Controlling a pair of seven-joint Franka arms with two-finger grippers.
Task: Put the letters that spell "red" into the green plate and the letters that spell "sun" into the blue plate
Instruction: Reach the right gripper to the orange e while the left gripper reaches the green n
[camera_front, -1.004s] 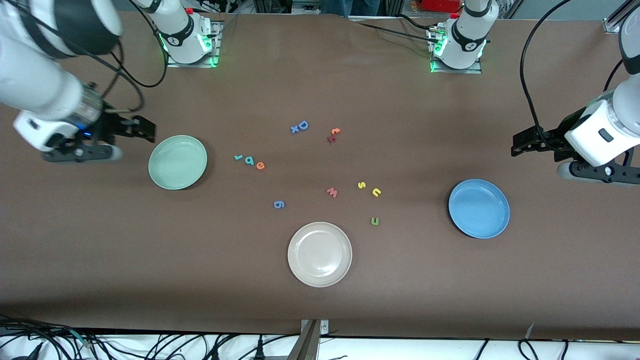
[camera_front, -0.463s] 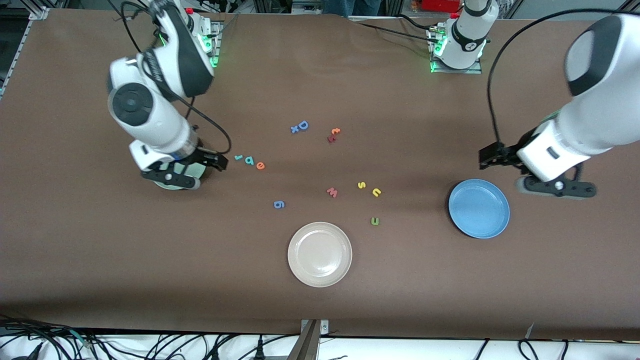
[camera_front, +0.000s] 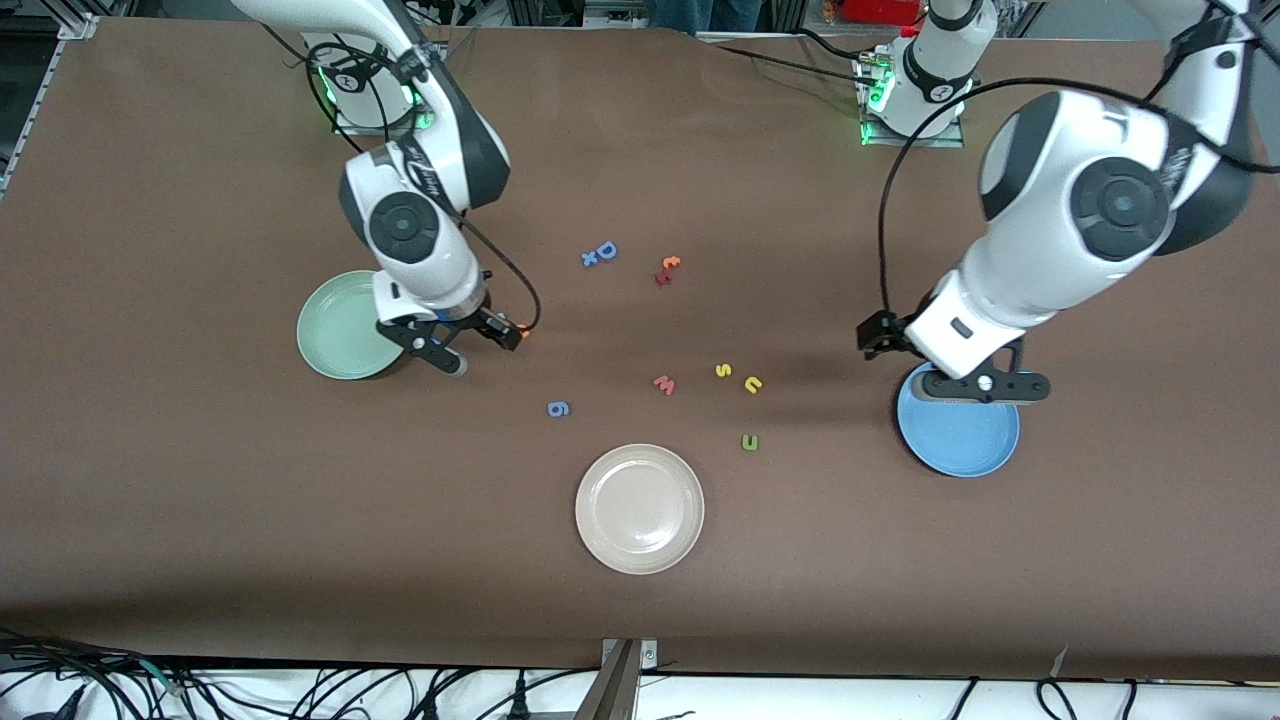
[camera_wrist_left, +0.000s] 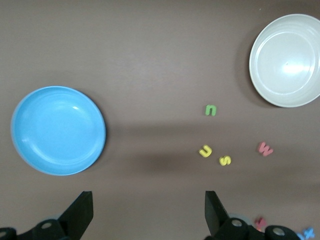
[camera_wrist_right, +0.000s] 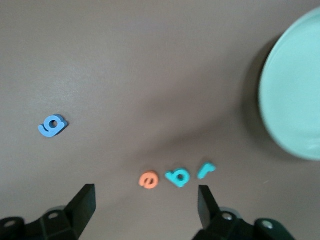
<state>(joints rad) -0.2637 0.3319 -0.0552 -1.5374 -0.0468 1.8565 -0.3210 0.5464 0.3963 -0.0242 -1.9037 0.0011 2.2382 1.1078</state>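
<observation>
The teal "r" (camera_wrist_right: 206, 170), teal "d" (camera_wrist_right: 178, 177) and orange "e" (camera_wrist_right: 148, 179) lie in a row on the brown table beside the green plate (camera_front: 335, 325). My right gripper (camera_front: 432, 352) hangs open and empty over the table between that plate and the row; in the right wrist view the letters sit just ahead of its fingertips (camera_wrist_right: 85, 198). The yellow "s" (camera_front: 723, 370), yellow "u" (camera_front: 753, 384) and dark green letter (camera_front: 749, 442) lie mid-table. My left gripper (camera_front: 985, 387) is open and empty over the rim of the blue plate (camera_front: 960, 440).
A beige-white plate (camera_front: 640, 509) sits nearest the front camera. A red "w" (camera_front: 664, 384), a blue "g" (camera_front: 559, 408), a blue "D" (camera_front: 601, 253) and an orange and dark red pair (camera_front: 667, 269) lie scattered around the middle.
Both arms have swung in from the table's ends. The right gripper now hangs by the green plate and the letter row, the left over the blue plate's rim. No letter has moved.
</observation>
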